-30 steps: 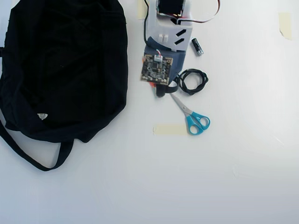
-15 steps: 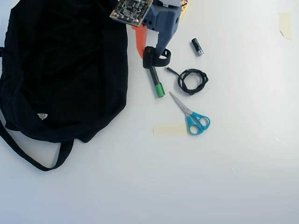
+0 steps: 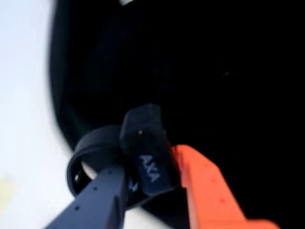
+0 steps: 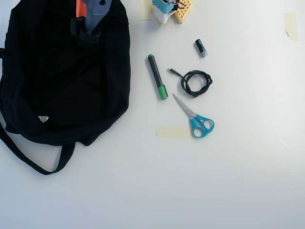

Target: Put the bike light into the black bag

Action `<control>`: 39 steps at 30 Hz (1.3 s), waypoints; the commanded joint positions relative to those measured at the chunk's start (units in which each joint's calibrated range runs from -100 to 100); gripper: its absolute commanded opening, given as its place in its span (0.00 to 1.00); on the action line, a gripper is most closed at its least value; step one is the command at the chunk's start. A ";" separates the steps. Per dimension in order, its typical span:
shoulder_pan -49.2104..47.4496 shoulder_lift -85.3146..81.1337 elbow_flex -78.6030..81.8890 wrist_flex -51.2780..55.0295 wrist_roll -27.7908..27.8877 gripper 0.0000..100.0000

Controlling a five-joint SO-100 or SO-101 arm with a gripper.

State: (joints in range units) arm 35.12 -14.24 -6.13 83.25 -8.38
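My gripper (image 3: 155, 188) is shut on the bike light (image 3: 145, 145), a small black block marked AXA with a round rubber ring at its left, held between the blue-grey finger and the orange finger. In the overhead view the gripper (image 4: 86, 21) hangs over the upper part of the black bag (image 4: 57, 90), with the bike light (image 4: 82, 28) dark against the fabric. The black bag (image 3: 200, 71) fills most of the wrist view, and its white triangular label shows near the lower left in the overhead view.
On the white table right of the bag lie a green-capped marker (image 4: 157, 76), a coiled black cable (image 4: 194, 82), blue-handled scissors (image 4: 196, 119), a small black cylinder (image 4: 201, 47) and tape strips (image 4: 173, 132). The bag's strap (image 4: 33, 164) loops at the lower left.
The gripper has lifted the bike light off the table and swung left, from beside the marker to above the bag. The marker now lies uncovered.
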 commanded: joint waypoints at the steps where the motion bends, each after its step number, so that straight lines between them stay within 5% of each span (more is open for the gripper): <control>1: 7.29 1.46 3.53 -8.92 1.51 0.02; 14: 17.68 32.00 4.78 -22.62 -0.17 0.03; 17: 16.86 30.92 4.25 -20.29 -1.64 0.23; 20: 14.92 30.17 4.07 -19.95 -1.69 0.32; 23: 8.63 16.64 4.07 -14.69 -1.69 0.32; 26: -8.34 5.19 4.69 -9.78 -1.53 0.30; 29: -23.90 -0.04 4.07 -9.96 -1.74 0.01; 31: -31.76 -2.19 4.16 -9.78 -3.63 0.02; 39: -36.54 -14.39 15.57 -3.41 2.08 0.02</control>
State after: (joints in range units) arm -0.44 -22.13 4.87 79.39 -7.84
